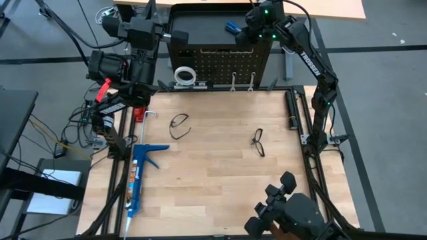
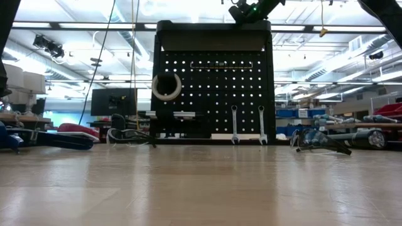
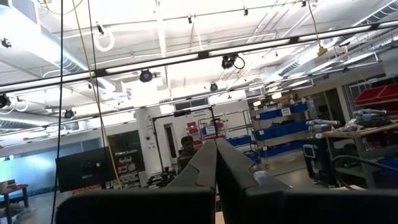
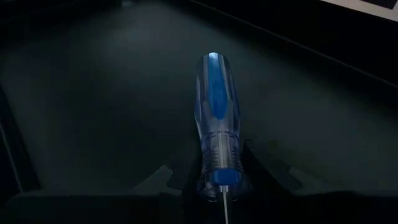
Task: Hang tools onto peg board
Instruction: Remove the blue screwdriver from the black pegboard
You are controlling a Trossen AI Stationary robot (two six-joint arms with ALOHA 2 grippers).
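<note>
Your right hand (image 4: 221,186) grips the blue-handled screwdriver (image 4: 216,118) above the peg board's (image 1: 223,63) top shelf, while your left hand (image 3: 216,180) waits closed, raised off the table's (image 1: 213,193) left. Next, likely: seat it, then release.

A pale wooden desk (image 1: 220,180) is seen. Toward nine o'clock a long blue caulking gun (image 1: 137,179) is laid; two pairs of black-framed safety glasses (image 1: 179,125) (image 1: 258,142) are placed near the centre. The peg board (image 1: 223,63) is stood at twelve o'clock.

Glossy translucent plastic screwdriver handle (image 4: 214,118), matt black metal peg board (image 1: 223,63), pale wooden tabletop (image 1: 213,187)
</note>
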